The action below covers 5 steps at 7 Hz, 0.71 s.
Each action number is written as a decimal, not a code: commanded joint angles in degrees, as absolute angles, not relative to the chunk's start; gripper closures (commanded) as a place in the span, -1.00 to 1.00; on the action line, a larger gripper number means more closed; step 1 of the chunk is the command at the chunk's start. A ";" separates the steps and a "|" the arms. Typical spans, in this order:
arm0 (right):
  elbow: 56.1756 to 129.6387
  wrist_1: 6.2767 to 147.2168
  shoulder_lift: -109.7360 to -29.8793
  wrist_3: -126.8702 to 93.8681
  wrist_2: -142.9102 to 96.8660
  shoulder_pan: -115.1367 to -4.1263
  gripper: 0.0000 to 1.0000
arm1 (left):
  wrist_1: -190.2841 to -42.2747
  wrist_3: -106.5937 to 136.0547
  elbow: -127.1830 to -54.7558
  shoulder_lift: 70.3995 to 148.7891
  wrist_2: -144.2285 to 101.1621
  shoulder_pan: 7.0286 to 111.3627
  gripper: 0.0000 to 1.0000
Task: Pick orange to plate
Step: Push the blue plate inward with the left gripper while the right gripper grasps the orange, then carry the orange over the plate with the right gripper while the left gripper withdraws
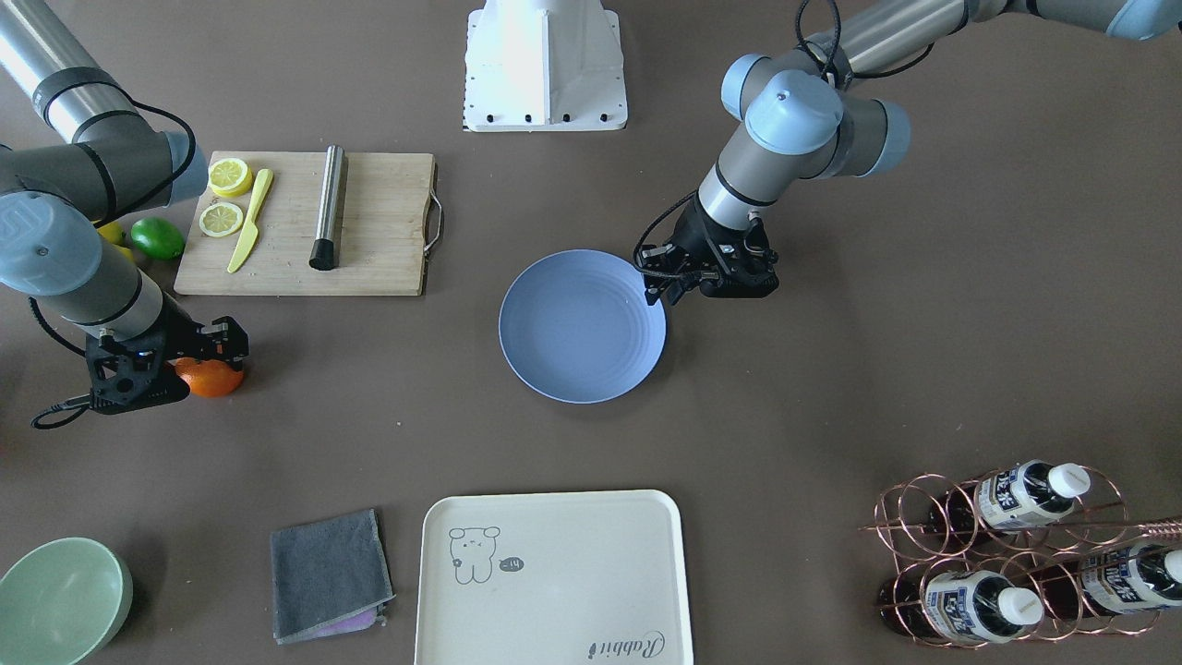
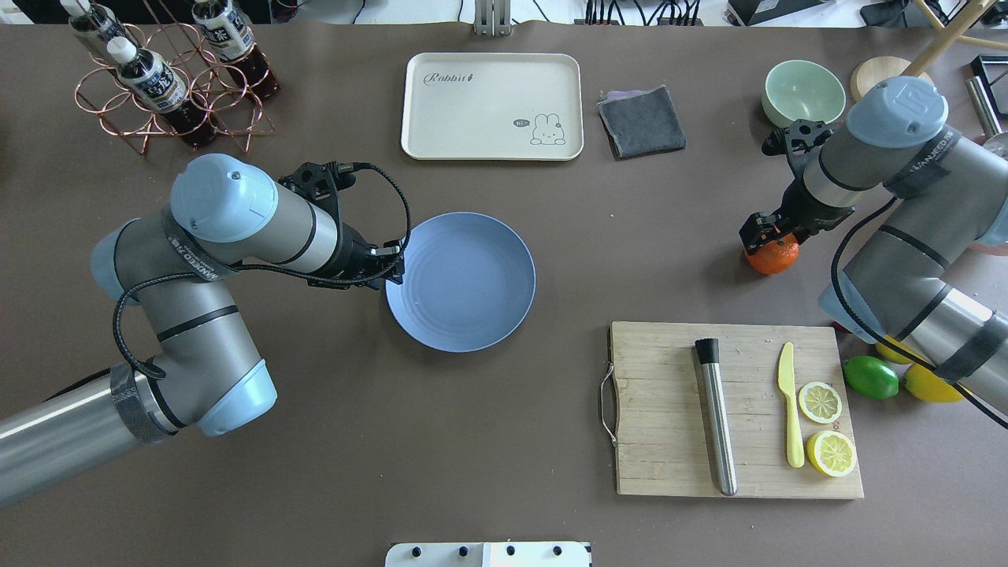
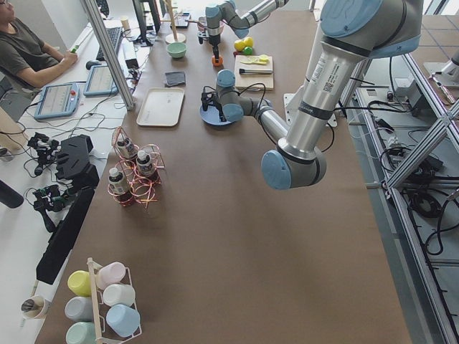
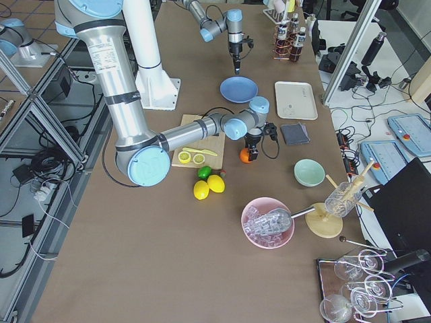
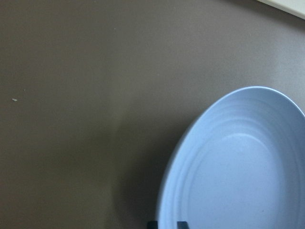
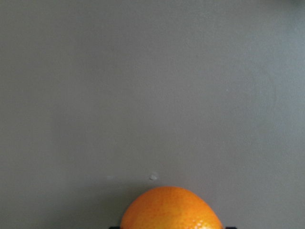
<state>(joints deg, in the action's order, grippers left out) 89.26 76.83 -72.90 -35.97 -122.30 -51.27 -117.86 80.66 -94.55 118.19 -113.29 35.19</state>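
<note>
For the orange: firm, light, round, apt to roll — best taken across the widest middle. Down on the table, well apart from the plate, straddled by the right gripper. Clamped or merely around it: cannot tell, contact hidden. Left gripper narrow at the plate's rim — pinching or not, unclear.

Overhead and front-facing views look down from opposite sides, sharing the plate; wrist cameras sit close.

The orange is bright orange; the plate blue-grey, concentrically ridged.
</note>
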 commanded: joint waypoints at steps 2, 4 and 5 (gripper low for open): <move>94.64 77.43 -69.46 -44.59 -124.18 -51.15 1.00 | -117.33 79.46 -101.38 111.68 -114.07 37.25 -0.61; 96.59 77.52 -61.57 -62.49 -122.97 -43.29 1.00 | -117.42 67.66 -103.19 104.88 -122.12 47.23 -0.61; 96.16 77.61 -57.96 -68.84 -118.17 -38.46 1.00 | -117.33 60.19 -103.01 101.81 -125.39 52.33 -0.61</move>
